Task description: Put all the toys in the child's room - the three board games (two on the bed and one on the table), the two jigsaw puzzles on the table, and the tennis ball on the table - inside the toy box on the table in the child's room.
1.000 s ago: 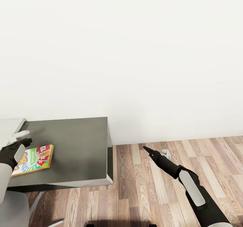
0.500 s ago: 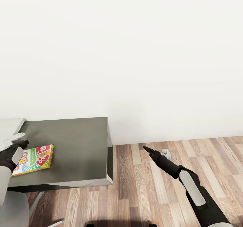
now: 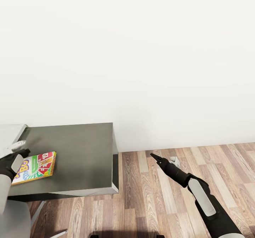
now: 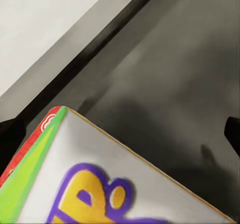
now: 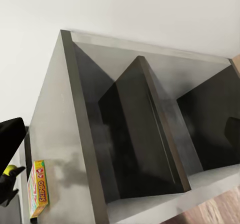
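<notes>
Overhead, a plain white wall [image 3: 141,54] takes up most of the head view, with a wood-plank floor [image 3: 156,202] running below it on the right. Next in size is the dark grey table [image 3: 81,153], standing against the wall at the left; the right wrist view shows its side as open dark compartments split by a divider [image 5: 145,134]. On its top, near the left edge, a colourful board game [image 3: 35,167] lies flat, and the left wrist view looks down on one corner of its box [image 4: 100,184]. The left gripper [image 3: 19,149] hovers just above the game's left end, its dark fingertips spread wide at the edges of the wrist view, holding nothing. The right gripper [image 3: 154,157] hangs over the floor, well apart from the table, its fingers spread wide apart.
</notes>
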Controlling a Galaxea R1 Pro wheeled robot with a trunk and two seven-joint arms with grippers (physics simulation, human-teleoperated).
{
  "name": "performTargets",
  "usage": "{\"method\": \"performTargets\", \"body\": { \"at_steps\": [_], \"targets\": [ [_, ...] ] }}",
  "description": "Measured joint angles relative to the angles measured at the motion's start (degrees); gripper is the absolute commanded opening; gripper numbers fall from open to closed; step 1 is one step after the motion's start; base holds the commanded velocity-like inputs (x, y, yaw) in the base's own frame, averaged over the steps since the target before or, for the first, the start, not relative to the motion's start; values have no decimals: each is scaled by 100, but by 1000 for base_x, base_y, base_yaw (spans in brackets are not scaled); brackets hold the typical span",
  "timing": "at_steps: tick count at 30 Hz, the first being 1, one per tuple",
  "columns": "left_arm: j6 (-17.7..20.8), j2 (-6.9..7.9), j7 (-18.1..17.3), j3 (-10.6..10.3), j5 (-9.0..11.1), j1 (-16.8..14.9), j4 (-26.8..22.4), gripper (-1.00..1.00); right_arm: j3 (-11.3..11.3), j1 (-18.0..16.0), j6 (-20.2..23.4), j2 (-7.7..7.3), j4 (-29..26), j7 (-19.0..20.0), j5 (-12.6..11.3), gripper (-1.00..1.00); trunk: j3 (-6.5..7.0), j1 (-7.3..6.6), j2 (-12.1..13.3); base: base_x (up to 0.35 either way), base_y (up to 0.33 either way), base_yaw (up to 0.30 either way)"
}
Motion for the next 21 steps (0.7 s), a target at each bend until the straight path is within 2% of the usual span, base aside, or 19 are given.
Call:
{"method": "performTargets", "body": {
  "at_steps": [8,16,21],
  "targets": [
    [161,37,-8,356,-4,0,3,100,0,-1,-2,16,0,-1,0,100,0,0,0,0,0,0],
    [171,79,-11,456,-7,0,86,100,0,-2,1,13,-2,1,0,100,0,0,0,0,0,0],
    [159,158,-19,467,-8,0,214,100,0,-2,-1,7,-12,6,0,100,0,0,0,0,0,0]
  ]
}}
